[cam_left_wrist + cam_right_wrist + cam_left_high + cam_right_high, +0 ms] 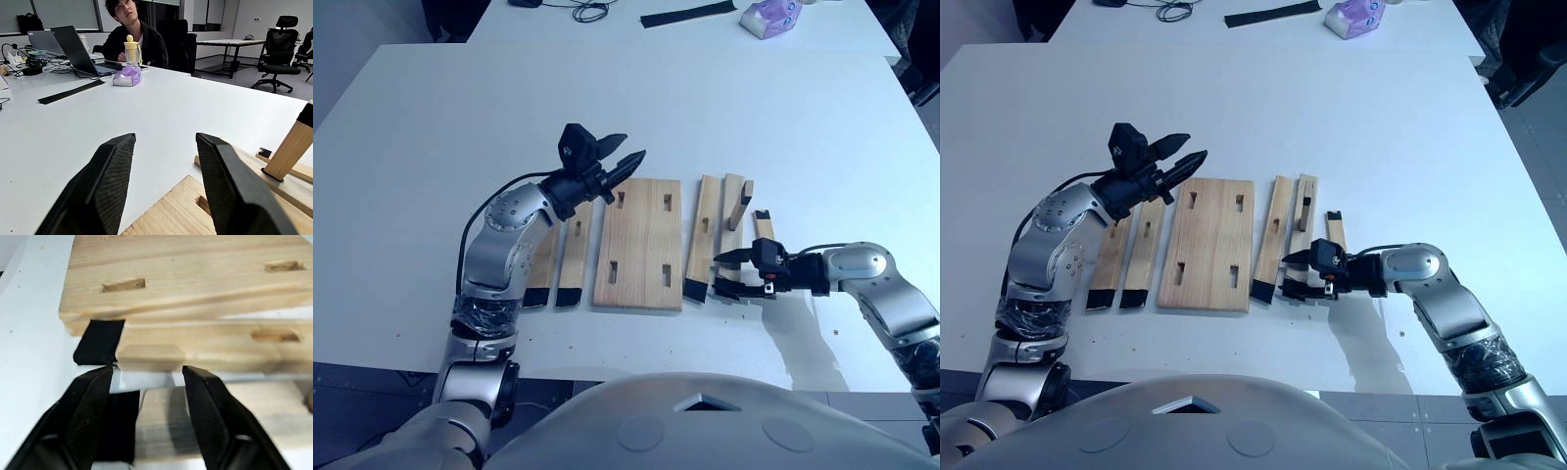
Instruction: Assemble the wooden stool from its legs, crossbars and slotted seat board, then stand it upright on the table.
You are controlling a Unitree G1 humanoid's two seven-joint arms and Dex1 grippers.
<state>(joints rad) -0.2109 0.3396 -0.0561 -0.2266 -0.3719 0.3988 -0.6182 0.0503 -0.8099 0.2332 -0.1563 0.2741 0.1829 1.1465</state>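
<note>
Right claw (726,274), lower right of centre: jaws apart, set about the near end of a pale wooden leg (732,211) whose long axis ran up-frame, away from it. Slotted wooden seat board (641,245): flat on the white desk (431,147), mid-frame. Left claw (628,149): jaws apart, raised over the board's upper-left corner, farther from that leg.

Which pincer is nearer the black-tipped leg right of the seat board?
Right. Right pincer: at the black-tipped wooden leg's near end; left pincer: over the seat board's far-left corner.

text: none legible | labels: none legible | numbers, signs: none legible
</note>
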